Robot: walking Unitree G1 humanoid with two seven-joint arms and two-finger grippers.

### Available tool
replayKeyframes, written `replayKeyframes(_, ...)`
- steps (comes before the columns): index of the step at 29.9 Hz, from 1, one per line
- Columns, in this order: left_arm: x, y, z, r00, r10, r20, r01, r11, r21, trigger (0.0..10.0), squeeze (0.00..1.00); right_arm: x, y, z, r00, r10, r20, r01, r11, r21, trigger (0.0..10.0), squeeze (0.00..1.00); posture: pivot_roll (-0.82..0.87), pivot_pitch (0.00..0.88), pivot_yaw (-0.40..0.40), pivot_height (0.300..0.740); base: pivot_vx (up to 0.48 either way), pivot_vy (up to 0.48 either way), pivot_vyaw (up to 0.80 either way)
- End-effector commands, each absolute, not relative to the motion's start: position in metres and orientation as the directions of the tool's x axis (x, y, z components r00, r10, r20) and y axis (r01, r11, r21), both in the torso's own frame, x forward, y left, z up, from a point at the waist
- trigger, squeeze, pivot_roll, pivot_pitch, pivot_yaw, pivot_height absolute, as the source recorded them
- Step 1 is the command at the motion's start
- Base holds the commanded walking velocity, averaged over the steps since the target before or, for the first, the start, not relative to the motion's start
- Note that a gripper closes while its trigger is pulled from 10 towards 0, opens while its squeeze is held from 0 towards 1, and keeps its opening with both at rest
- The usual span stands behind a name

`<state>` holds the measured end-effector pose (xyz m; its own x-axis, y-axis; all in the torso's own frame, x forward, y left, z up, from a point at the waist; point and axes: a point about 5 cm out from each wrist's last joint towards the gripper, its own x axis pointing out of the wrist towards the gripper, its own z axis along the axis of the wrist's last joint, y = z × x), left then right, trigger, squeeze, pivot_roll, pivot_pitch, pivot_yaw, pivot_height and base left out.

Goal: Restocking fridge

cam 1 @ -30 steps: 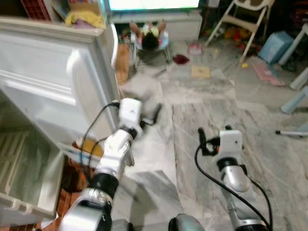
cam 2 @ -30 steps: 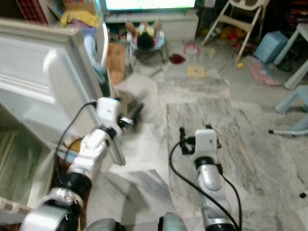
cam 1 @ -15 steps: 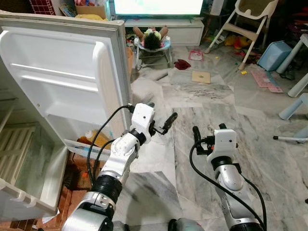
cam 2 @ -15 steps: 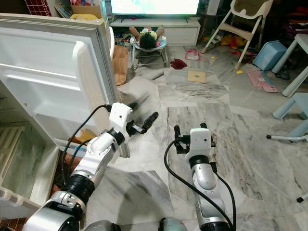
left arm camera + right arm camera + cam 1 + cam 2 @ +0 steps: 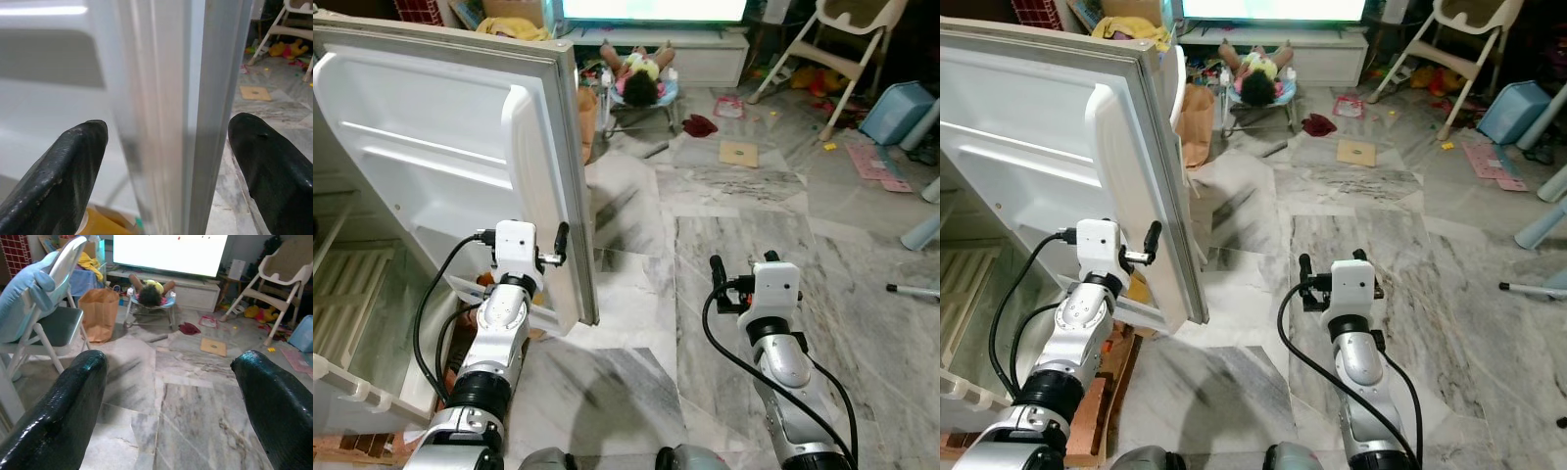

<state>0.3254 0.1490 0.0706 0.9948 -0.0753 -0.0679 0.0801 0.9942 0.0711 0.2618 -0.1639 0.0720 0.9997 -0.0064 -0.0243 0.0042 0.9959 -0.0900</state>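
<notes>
The left claw [image 5: 166, 161] has moved from open floor to the fridge door [image 5: 460, 176] edge at centre left, fingers spread wide astride it. Door control comes next. The right claw [image 5: 171, 396] hangs wide, empty, lower right.

My head views are bright and sharp, with glare off the television screen [image 5: 651, 9] at the top. Through my left wrist the fridge door [image 5: 171, 112] edge looks blurred, perhaps too close to focus.
</notes>
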Motion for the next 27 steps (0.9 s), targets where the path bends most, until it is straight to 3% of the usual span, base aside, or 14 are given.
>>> replayKeyframes(1,0.338,0.135,0.08,0.992,-0.107,-0.061,0.11,0.992,0.056,10.0,0.0,0.261,-0.165,0.072,1.0,-0.003,-0.024,0.001,0.996,-0.093,10.0,0.0,-0.06,0.0,-0.015,0.74,0.0,0.0,0.0)
replayKeyframes(5,0.345,0.117,0.088,0.984,-0.174,-0.049,0.176,0.984,0.032,10.0,0.0,0.261,-0.166,0.071,1.0,-0.005,-0.026,0.003,0.996,-0.094,10.0,0.0,-0.06,0.0,-0.016,0.74,0.0,0.0,0.0)
replayKeyframes(9,0.351,0.076,0.105,0.936,-0.352,-0.005,0.352,0.935,0.051,10.0,0.0,0.26,-0.167,0.071,1.0,-0.008,-0.027,0.005,0.995,-0.097,10.0,0.0,-0.07,0.0,-0.016,0.74,0.0,0.0,0.0)
replayKeyframes(10,0.351,0.076,0.105,0.936,-0.352,-0.005,0.352,0.935,0.051,10.0,0.0,0.26,-0.167,0.071,1.0,-0.008,-0.027,0.005,0.995,-0.097,10.0,0.0,-0.07,0.0,-0.016,0.74,0.0,0.0,0.0)
replayKeyframes(15,0.339,0.004,0.123,0.777,-0.629,0.035,0.62,0.773,0.132,10.0,0.0,0.26,-0.166,0.071,1.0,-0.007,-0.029,0.004,0.995,-0.099,10.0,0.0,-0.07,0.0,-0.015,0.74,0.0,0.0,0.0)
replayKeyframes(16,0.339,0.004,0.123,0.777,-0.629,0.035,0.62,0.773,0.132,10.0,0.0,0.26,-0.166,0.071,1.0,-0.007,-0.029,0.004,0.995,-0.099,10.0,0.0,-0.07,0.0,-0.015,0.74,0.0,0.0,0.0)
replayKeyframes(19,0.323,-0.03,0.124,0.654,-0.756,0.016,0.743,0.647,0.171,10.0,0.0,0.26,-0.164,0.071,1.0,-0.004,-0.031,0.001,0.995,-0.099,10.0,0.0,-0.07,0.0,-0.014,0.74,0.0,0.0,0.0)
replayKeyframes(23,0.323,-0.03,0.12,0.664,-0.748,-0.002,0.737,0.654,0.17,10.0,0.0,0.26,-0.164,0.071,0.999,-0.005,-0.032,0.002,0.995,-0.099,10.0,0.0,-0.08,0.002,-0.011,0.74,0.0,0.0,0.0)
replayKeyframes(27,0.333,-0.003,0.111,0.738,-0.675,-0.019,0.67,0.729,0.141,10.0,0.0,0.259,-0.165,0.069,0.999,-0.016,-0.046,0.012,0.996,-0.09,10.0,0.0,-0.07,0.004,-0.009,0.74,0.06,0.0,-0.53)
